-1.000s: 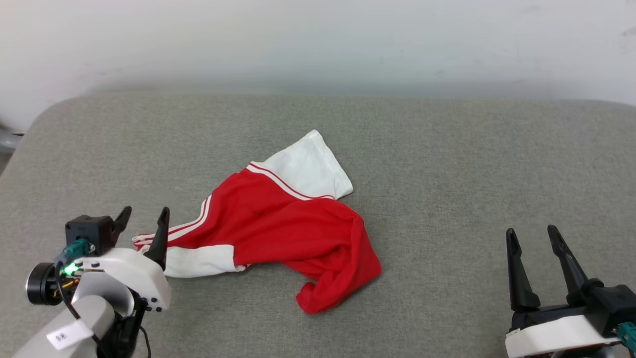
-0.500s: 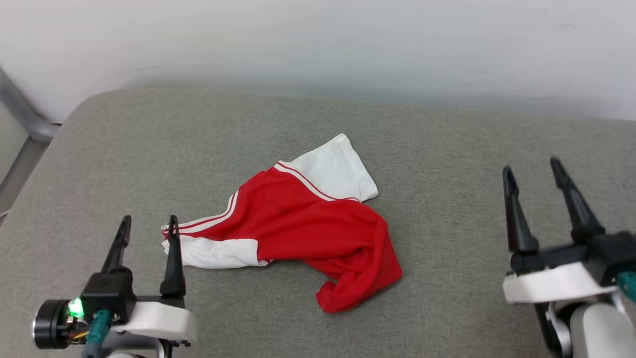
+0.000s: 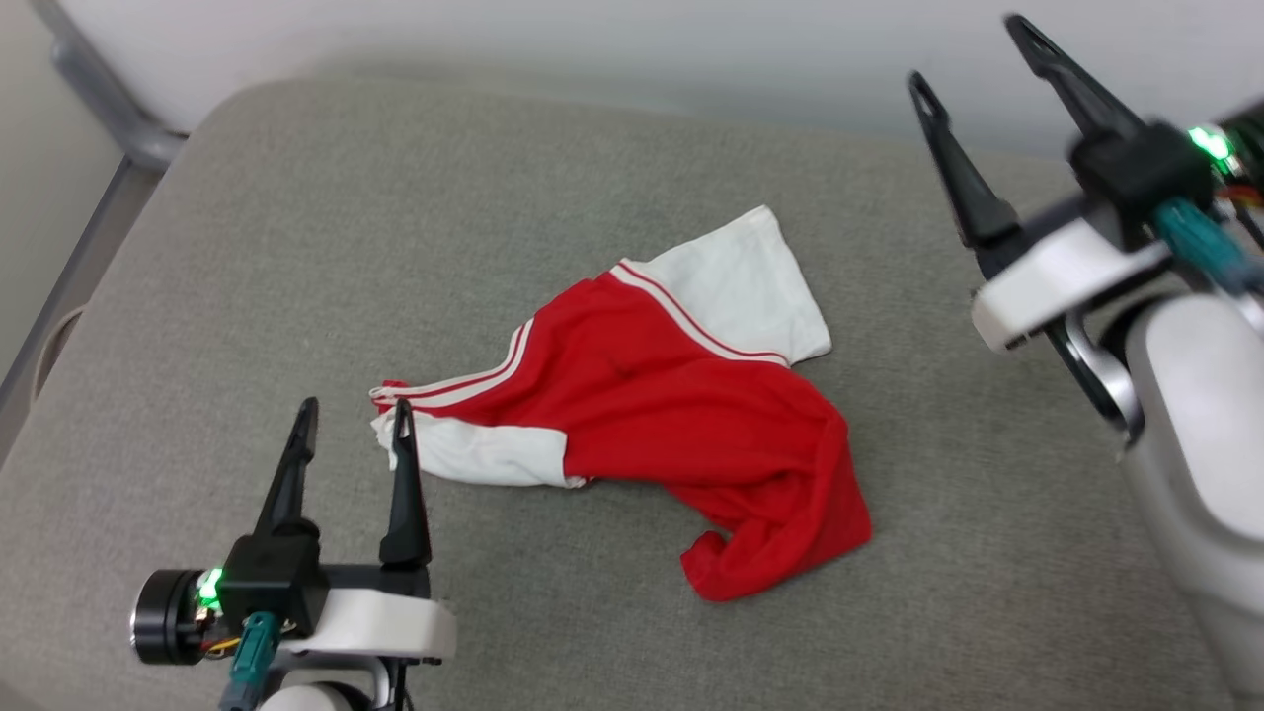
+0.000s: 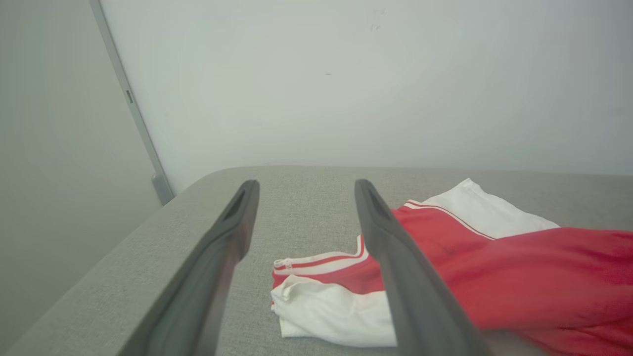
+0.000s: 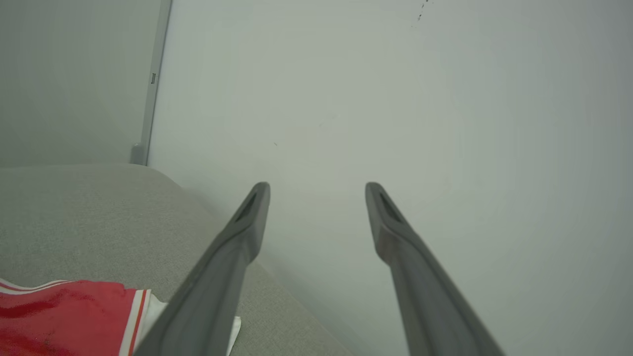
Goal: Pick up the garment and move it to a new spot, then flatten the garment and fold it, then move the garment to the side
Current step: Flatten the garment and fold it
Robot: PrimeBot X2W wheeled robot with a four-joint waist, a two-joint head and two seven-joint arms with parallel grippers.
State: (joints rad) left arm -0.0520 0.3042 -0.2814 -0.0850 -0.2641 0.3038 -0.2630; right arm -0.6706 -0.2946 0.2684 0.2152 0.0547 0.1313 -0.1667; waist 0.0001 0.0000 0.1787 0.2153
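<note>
Crumpled shirt (image 3: 671, 425) lying mid-way across cushion (image 3: 296, 247). Wide-open left gripper (image 3: 355, 407) hovering just beside near-left sleeve (image 3: 474, 459) (probably lining up first grab). Right gripper (image 3: 970, 51) also wide, empty, hanging high at far right, well clear of cloth.

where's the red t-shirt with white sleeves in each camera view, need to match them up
head view: red knit T-shirt with white sleeves lies crumpled mid-frame on the grey cushion.
left wrist view: T-shirt at lower right, running to the right edge.
right wrist view: T-shirt in the bottom left corner.
shared landmark: grey metal post by the wall, upper left in all three.
</note>
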